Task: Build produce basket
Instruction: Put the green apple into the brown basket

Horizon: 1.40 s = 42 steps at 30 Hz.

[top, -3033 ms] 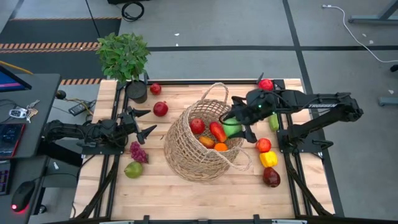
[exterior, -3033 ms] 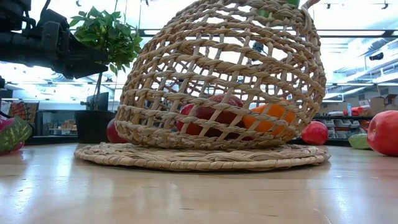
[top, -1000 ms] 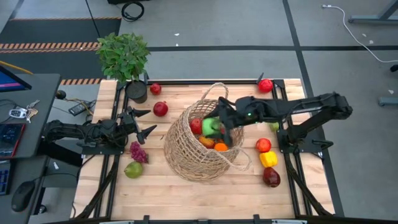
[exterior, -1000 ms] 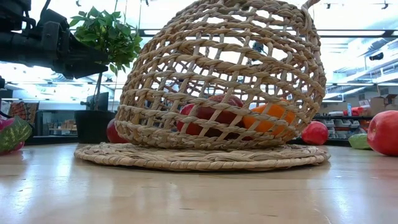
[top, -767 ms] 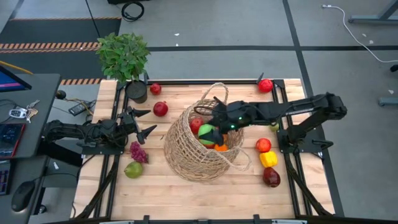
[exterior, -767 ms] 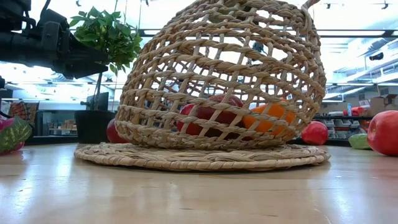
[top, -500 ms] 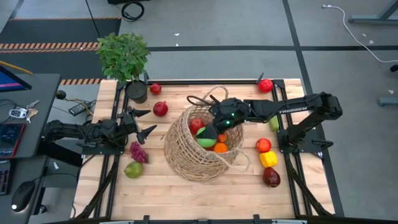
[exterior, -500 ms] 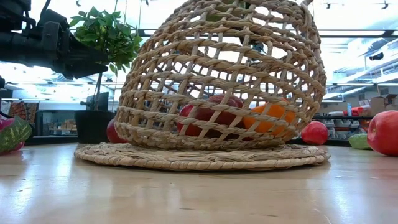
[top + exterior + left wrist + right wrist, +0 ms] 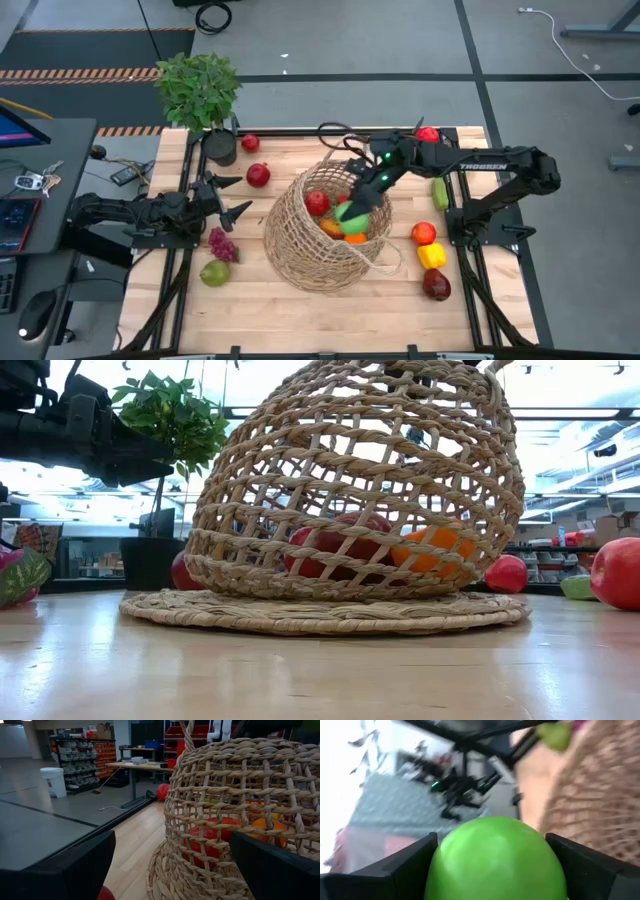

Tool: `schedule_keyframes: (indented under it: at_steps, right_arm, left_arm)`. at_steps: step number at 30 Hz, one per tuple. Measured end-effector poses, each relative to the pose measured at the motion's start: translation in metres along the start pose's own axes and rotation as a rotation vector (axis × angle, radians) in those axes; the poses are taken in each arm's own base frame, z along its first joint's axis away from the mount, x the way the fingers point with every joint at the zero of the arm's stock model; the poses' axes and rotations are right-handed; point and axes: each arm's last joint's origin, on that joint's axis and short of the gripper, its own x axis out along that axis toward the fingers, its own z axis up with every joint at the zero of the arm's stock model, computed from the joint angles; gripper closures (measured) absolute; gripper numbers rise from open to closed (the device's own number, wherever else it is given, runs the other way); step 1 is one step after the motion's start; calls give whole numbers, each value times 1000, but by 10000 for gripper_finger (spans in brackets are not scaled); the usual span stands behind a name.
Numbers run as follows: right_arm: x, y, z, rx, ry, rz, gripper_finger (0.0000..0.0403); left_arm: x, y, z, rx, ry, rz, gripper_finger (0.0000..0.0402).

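wood table (image 9: pixel 300 310) | green fruit (image 9: pixel 495 860) between right fingers (image 9: pixel 402 865) | over basket (image 9: pixel 300 235)

The table (image 9: pixel 300 305) is light wood planking in a black frame. At centre stands the wicker basket (image 9: pixel 300 240). At upper left: potted plant (image 9: pixel 205 105), two red fruits (image 9: pixel 250 143) (image 9: pixel 258 175). At left: purple grapes (image 9: pixel 221 243), green pear (image 9: pixel 214 272). At right: cucumber (image 9: pixel 441 193), red-orange fruit (image 9: pixel 424 234), yellow pepper (image 9: pixel 432 256), dark red fruit (image 9: pixel 436 285).
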Motion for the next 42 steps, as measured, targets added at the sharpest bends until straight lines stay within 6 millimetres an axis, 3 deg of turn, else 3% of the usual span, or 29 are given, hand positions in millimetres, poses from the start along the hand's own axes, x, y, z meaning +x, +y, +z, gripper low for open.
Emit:
schedule_keyframes:
  at_steps: [9, 15, 24, 35, 39, 42]
  right_arm:
    - [-35, 27, 1, -141, -88, 87, 37]
    - [-45, 34, -1, -166, -107, 101, 37]
    - [-41, 46, -3, -292, -78, 195, 37]
    - [-39, 58, -2, -644, -145, 259, 37]
    - [-36, 58, -3, -801, -201, 195, 37]
    - [-30, 52, -6, -818, -235, 64, 36]
  left_arm:
    - [0, 0, 0, 0, 0, 0, 4]
    - [0, 0, 0, 0, 0, 0, 4]
    - [0, 0, 0, 0, 0, 0, 4]
    - [0, 0, 0, 0, 0, 0, 4]
    - [0, 0, 0, 0, 0, 0, 4]
    - [0, 0, 0, 0, 0, 0, 4]
